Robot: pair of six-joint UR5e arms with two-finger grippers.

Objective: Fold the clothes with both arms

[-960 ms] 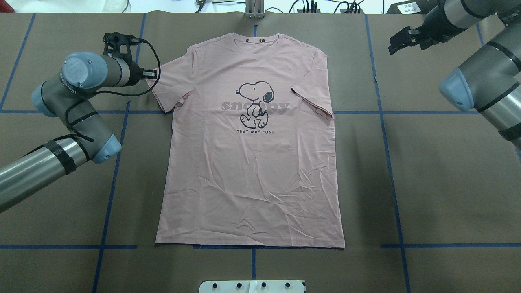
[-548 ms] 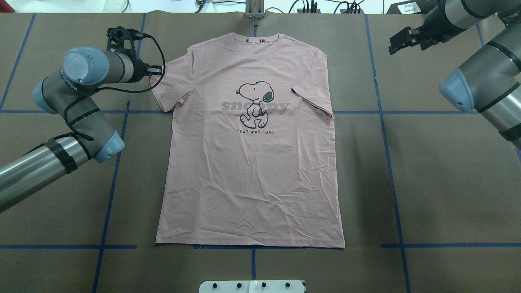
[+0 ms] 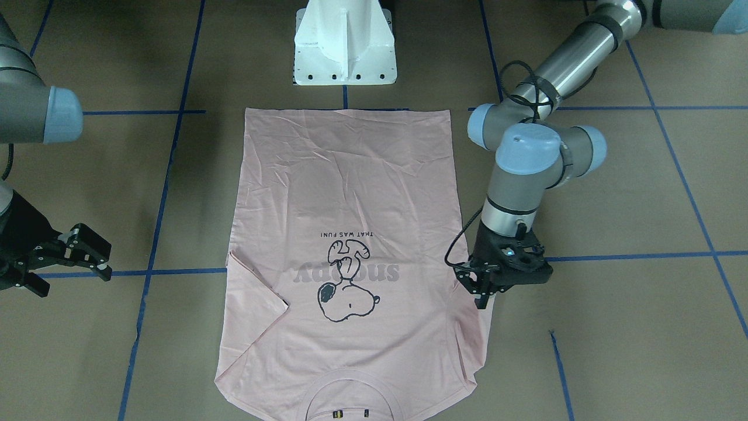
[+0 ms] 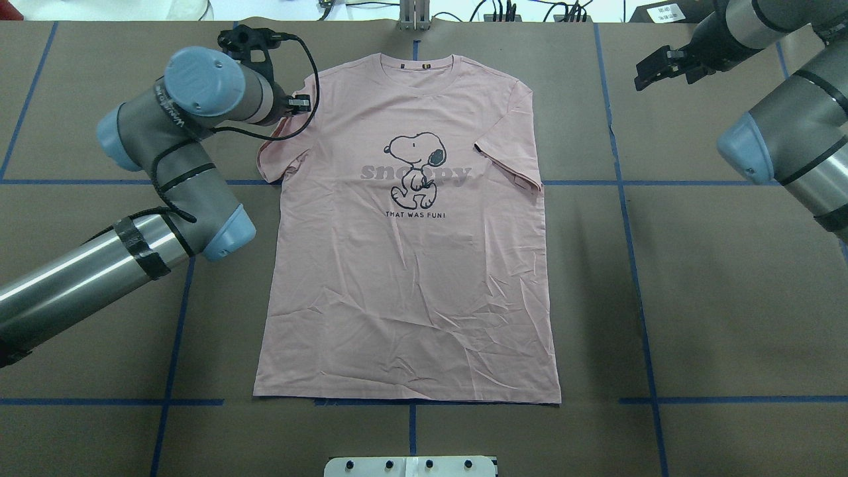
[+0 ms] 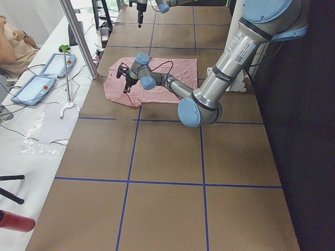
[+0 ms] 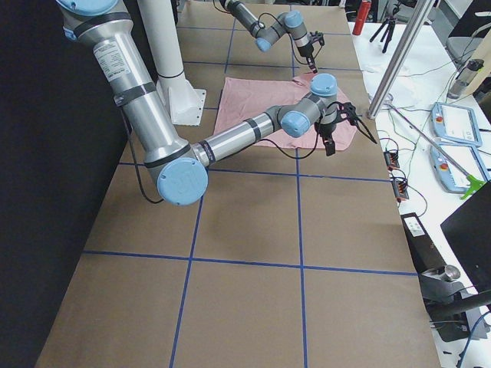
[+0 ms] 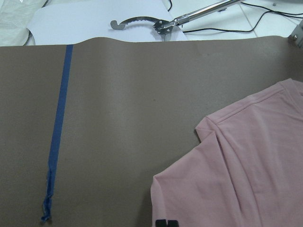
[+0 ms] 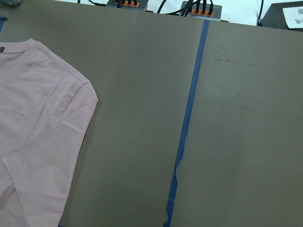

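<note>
Garment: a pale pink short-sleeved T-shirt [image 4: 411, 285] of thin cloth lies face up and spread flat in the centre of the brown paper-covered worktop [image 4: 729, 298]. Its collar points to the top of the overhead frame and its hem to the bottom.
Left tool: the black two-finger left tool [image 3: 482, 297] is at the sleeve in the upper left of the overhead frame. Its fingers look pinched together on the sleeve hem, and the wrist hides the upper part of that sleeve.
Right tool: the black two-finger right tool [image 4: 662, 71] hangs over bare worktop in the upper right of the overhead frame. Its fingers are spread apart and hold nothing, and it is well apart from the other sleeve.
Step in hand: probably turning the gripped sleeve in over the chest, as a second fold.
Doing it well: lift only enough to free the sleeve, then carry it straight toward the printed dog [image 4: 416, 169]. That puts the crease on a line from shoulder to hem instead of slantwise. The body panel should not drag, and the cloth should be laid flat before the fingers part.
Watch for: a thin hem may slip from the pinch.
Other side: the sleeve there is already folded in, and this one needs a matching fold so the width comes out even.
</note>
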